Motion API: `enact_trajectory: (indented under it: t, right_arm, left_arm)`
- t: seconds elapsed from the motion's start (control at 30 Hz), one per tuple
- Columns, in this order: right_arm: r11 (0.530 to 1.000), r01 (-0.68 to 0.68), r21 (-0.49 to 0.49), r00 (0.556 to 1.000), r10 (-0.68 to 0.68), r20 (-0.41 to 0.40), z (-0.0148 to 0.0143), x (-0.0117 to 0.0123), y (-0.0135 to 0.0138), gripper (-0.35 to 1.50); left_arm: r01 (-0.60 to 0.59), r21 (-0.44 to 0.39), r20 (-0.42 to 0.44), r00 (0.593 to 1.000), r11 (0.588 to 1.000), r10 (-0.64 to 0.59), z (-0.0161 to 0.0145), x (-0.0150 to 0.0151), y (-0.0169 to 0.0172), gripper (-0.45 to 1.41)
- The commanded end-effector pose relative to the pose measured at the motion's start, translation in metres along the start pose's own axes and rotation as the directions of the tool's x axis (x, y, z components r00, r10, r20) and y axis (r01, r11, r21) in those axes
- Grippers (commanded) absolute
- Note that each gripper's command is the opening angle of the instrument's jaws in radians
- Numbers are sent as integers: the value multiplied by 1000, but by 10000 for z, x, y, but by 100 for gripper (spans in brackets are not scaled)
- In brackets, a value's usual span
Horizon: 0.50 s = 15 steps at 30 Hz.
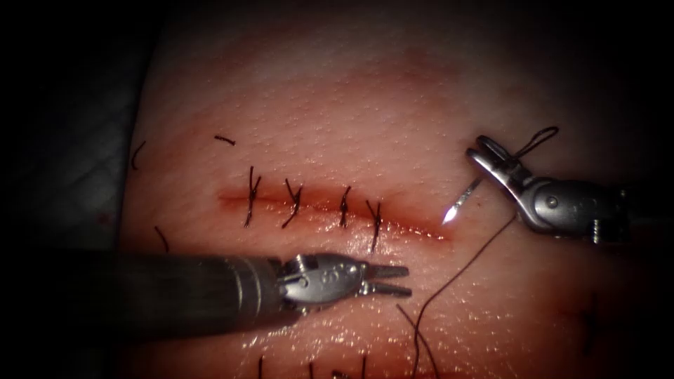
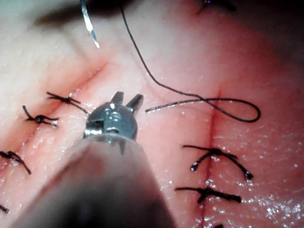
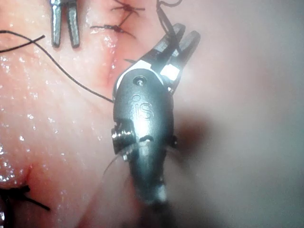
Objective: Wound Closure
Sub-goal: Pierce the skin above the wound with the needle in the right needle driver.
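Gripping the needle (image 1: pixel 463 200) near its rear end, the right pincer (image 1: pixel 484 156) holds it free above the tissue (image 1: pixel 365 105), its bright tip hanging just off the right end of the cut (image 1: pixel 330 205), not in the tissue. From the needle's rear the thread (image 1: pixel 449 281) loops past those jaws, then trails down the tissue toward its near edge. Below the cut's four stitches (image 1: pixel 295 203), the left pincer (image 1: pixel 386 279) hovers released, jaws slightly parted and holding nothing.
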Motion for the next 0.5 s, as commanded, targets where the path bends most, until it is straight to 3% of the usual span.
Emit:
enact_trajectory:
  t: [0.03,0.27,0.43,0.5]
  right_arm:
    - [1000,14,19,1000,-13,-17,17,-9,-2,-35]
    - [988,121,92,993,-119,-23,34,-17,-16,-35]
    - [968,208,143,978,-209,-13,44,-24,-29,-35]
    - [950,265,166,963,-268,-7,46,-30,-29,-35]
  left_arm:
    - [9,11,4,1000,1000,-9,9,-6,-2,-5]
    - [21,37,20,1000,999,-22,6,-17,-12,-10]
    - [15,53,78,997,999,-19,10,-26,-11,-1]
    - [5,47,134,991,999,-11,17,-33,-5,19]
